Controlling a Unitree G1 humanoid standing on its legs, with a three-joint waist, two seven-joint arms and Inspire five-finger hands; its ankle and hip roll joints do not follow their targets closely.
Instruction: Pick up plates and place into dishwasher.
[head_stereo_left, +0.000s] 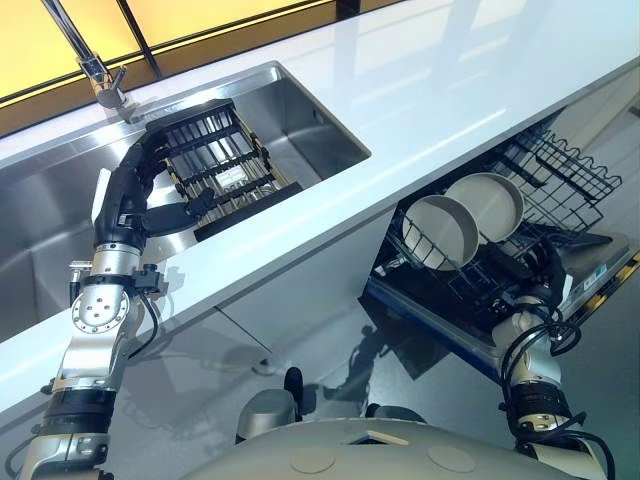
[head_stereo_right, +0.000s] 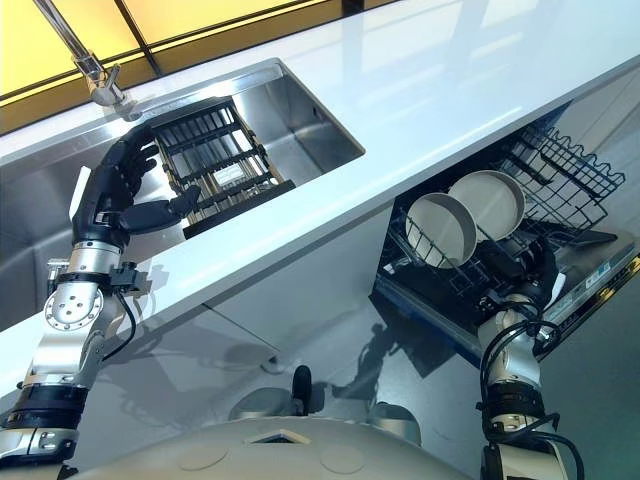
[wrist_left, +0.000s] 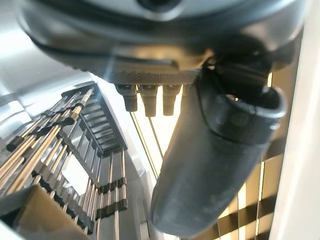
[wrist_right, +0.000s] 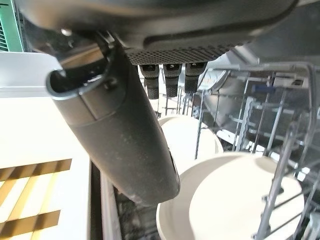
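Note:
Two pale round plates, one (head_stereo_left: 440, 232) in front of the other (head_stereo_left: 487, 203), stand on edge in the pulled-out dishwasher rack (head_stereo_left: 565, 170) under the counter. My right hand (head_stereo_left: 533, 272) hovers open just below and in front of them, holding nothing. In the right wrist view its thumb (wrist_right: 117, 135) reaches over the nearer plate (wrist_right: 235, 200) without touching it. My left hand (head_stereo_right: 110, 195) is open inside the sink (head_stereo_left: 310, 110), beside a black slatted dish rack (head_stereo_left: 215, 165) that holds no plates. Its thumb (wrist_left: 215, 160) points toward that rack (wrist_left: 60, 150).
A long white counter (head_stereo_left: 450, 90) runs between the sink and the dishwasher. A chrome faucet (head_stereo_left: 95, 65) rises behind the sink's far edge. The dishwasher's wire basket has free slots to the right of the plates.

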